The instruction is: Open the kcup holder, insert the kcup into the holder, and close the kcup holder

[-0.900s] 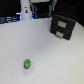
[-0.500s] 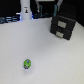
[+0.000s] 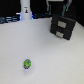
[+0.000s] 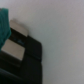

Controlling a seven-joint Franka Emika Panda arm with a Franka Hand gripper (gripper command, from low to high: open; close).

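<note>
Only my arm visibly moved; kcup (image 3: 27, 64) seemingly upright, kcup holder (image 3: 62, 26) shut.

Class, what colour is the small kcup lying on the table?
Bright green with bluish-white bits; the kcup shows best in the exterior view.

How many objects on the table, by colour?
Exterior view only; dark clutter along the back edge is too blurred to count.
Black: 1, the kcup holder
Green: 1, the kcup
Total: 2
</note>
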